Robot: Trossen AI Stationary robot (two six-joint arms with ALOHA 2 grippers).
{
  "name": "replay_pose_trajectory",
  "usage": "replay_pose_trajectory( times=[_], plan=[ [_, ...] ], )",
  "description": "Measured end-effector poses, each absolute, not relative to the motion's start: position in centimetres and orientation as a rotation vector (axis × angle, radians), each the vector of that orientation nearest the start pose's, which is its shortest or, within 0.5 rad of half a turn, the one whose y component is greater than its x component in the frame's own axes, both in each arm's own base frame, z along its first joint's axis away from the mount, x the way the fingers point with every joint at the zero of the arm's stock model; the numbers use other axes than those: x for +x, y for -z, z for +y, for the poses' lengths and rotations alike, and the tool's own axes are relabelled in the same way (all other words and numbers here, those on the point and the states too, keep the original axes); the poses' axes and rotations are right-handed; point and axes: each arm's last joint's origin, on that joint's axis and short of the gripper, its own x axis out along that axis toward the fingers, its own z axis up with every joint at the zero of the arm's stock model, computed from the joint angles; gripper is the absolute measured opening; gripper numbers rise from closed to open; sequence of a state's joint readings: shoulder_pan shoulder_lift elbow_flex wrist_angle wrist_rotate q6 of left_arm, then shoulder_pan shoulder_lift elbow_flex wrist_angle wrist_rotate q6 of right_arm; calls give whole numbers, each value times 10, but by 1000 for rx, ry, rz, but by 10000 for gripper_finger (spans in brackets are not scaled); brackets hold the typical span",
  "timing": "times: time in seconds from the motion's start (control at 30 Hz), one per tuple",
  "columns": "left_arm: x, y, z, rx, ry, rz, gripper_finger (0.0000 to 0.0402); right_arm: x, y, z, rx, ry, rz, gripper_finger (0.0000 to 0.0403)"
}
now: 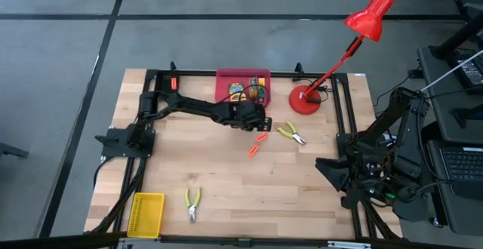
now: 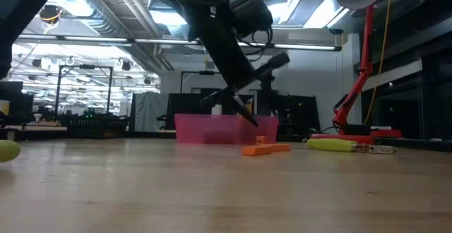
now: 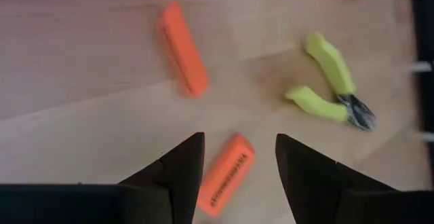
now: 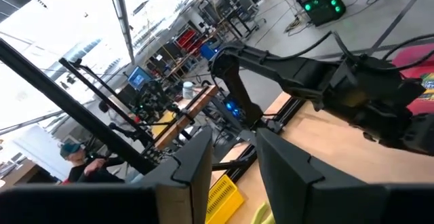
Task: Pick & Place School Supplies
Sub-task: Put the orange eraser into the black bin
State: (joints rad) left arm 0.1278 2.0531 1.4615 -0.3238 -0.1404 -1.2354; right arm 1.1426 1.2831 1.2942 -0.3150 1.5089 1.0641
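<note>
Two orange sticks lie flat on the wooden table, one (image 1: pixel 262 137) just off my left gripper (image 1: pixel 259 126) and the other (image 1: pixel 253 152) a little nearer the front edge. In the left wrist view the nearer stick (image 3: pixel 226 173) shows below and between my open fingers, which stand on either side of it without touching; the other stick (image 3: pixel 182 47) lies beyond. Printed crayon boxes (image 1: pixel 243 90) lie in the pink tray (image 1: pixel 226 75) at the far edge. My right gripper (image 4: pixel 234 163) is held high at the table's right side, open, with nothing between its fingers.
Green-handled pliers (image 1: pixel 290 133) lie just right of the sticks, and a second pair (image 1: pixel 192 204) lies near the front edge. A yellow basket (image 1: pixel 146 213) stands at the front left corner. A red desk lamp (image 1: pixel 306 98) stands right of the tray.
</note>
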Motion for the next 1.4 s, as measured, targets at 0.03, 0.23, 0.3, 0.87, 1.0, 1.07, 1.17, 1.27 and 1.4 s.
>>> replay_pose_trajectory(
  times=[0.03, 0.23, 0.3, 0.87, 1.0, 1.07, 1.17, 1.27, 1.4],
  plan=[
    [434, -174, 62, -1137, -792, 633, 174, 132, -399, 221, 754, 359, -124, 121],
    [431, -175, 75, -1146, -845, 600, 143, 131, -399, 221, 731, 362, -124, 121],
    [431, -174, 79, -1152, -842, 599, 136, 131, -399, 221, 731, 358, -120, 121],
    [448, -147, 92, -1222, -887, 606, 132, 131, -399, 223, 744, 324, -98, 121],
    [446, -146, 97, -1221, -887, 625, 123, 131, -399, 223, 743, 324, -98, 121],
    [445, -145, 98, -1220, -899, 633, 119, 131, -399, 223, 739, 324, -97, 121],
    [444, -145, 98, -1218, -907, 638, 114, 131, -399, 223, 733, 322, -95, 121],
    [443, -144, 99, -1221, -912, 647, 108, 130, -399, 223, 729, 321, -94, 121],
    [443, -144, 99, -1218, -919, 645, 98, 130, -399, 223, 726, 321, -94, 121]
  ],
)
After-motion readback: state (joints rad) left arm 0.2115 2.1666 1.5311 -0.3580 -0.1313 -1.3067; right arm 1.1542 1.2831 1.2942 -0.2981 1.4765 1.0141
